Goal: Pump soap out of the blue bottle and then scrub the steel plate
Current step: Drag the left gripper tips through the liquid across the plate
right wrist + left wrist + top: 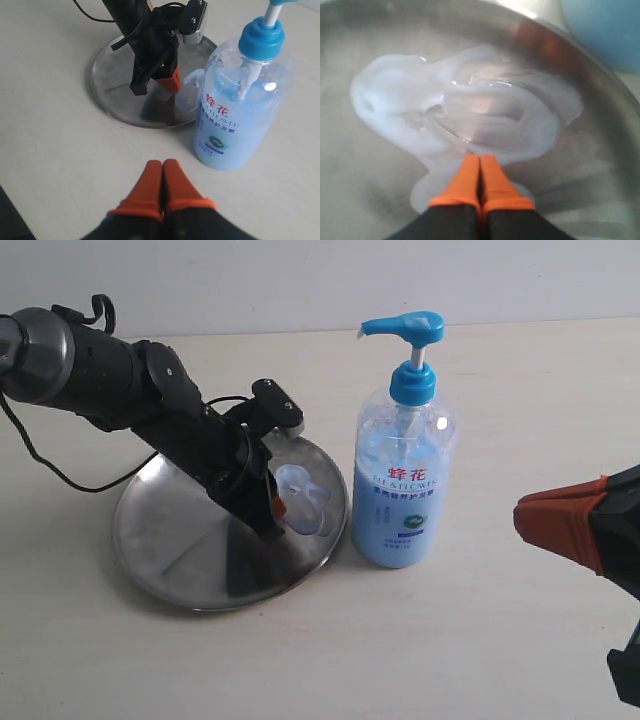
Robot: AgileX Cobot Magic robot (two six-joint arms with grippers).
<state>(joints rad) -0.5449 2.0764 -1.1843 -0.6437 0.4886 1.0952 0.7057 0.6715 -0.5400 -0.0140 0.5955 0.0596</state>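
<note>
Quick status from my end. The counter (pixel 480 660) carries the steel plate (pixel 170 540), so I'll place everything off that plate. The blue bottle (pixel 403 480) stands upright just beside the plate's rim, with its nozzle turned toward the plate.

The pumping part looks done to me: there's a pale, glossy puddle of soap (pixel 470 110) on the plate, on the side nearest the bottle. Scrubbing is what's left, and I'd say it's barely begun. The soap sits in one smeared patch, and the rest of the plate is bare and shiny.

My left fingers (pixel 470 175) are pressed together with nothing held, tips down at the edge of the soap and apparently touching the plate. My right fingers (pixel 150 182) are together too and empty. They hang over the counter off the plate, with the bottle between them and it.
</note>
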